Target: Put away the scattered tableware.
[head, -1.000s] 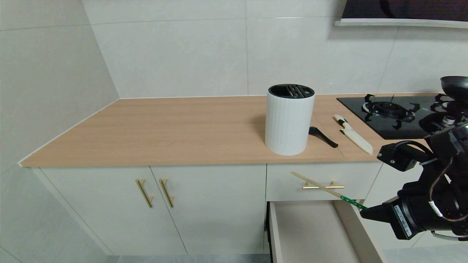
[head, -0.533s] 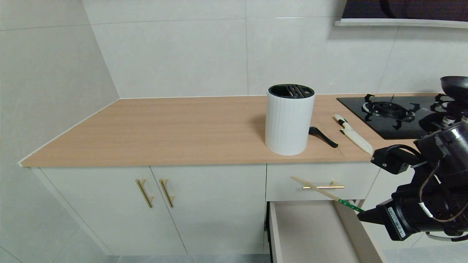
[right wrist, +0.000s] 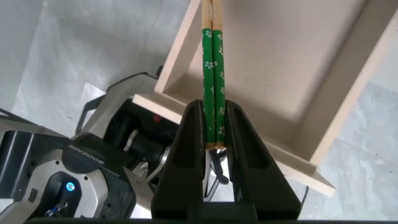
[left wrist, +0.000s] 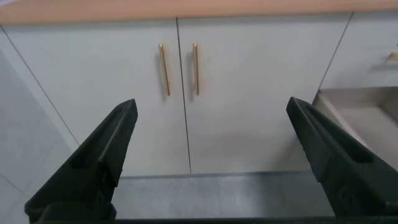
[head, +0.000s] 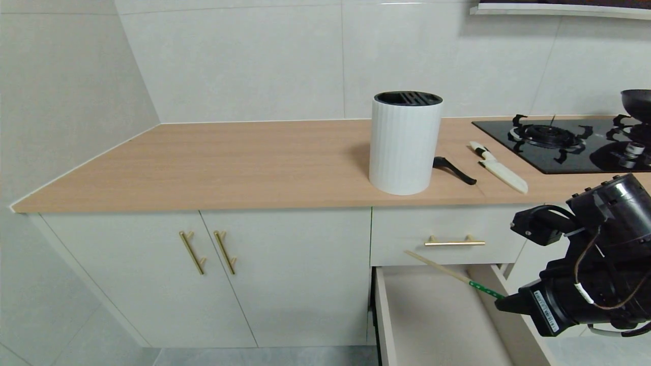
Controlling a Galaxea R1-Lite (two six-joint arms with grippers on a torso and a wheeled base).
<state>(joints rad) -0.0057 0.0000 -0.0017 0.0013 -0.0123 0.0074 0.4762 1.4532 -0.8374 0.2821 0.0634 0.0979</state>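
My right gripper (head: 501, 304) has its fingers pinched tight on the green ends of the chopsticks (head: 447, 272), which slant out over the open drawer (head: 385, 325) below the table (head: 229, 162). I'd lower them until they lie nearly flat inside the drawer, tips clear of its walls, then release. My left gripper (left wrist: 211, 109) hangs spread wide and empty before the cabinet doors (left wrist: 249, 93).

Pale grey tiled walls (head: 244, 61) meet in a corner at 10 o'clock behind a long wood-grain surface (head: 229, 162). Under it stand off-white cabinet doors (head: 285, 284) with brass bar handles (head: 192, 252). A black gas hob (head: 559, 157) sits at 2 o'clock, grey floor tiles (head: 254, 357) at 6 o'clock.
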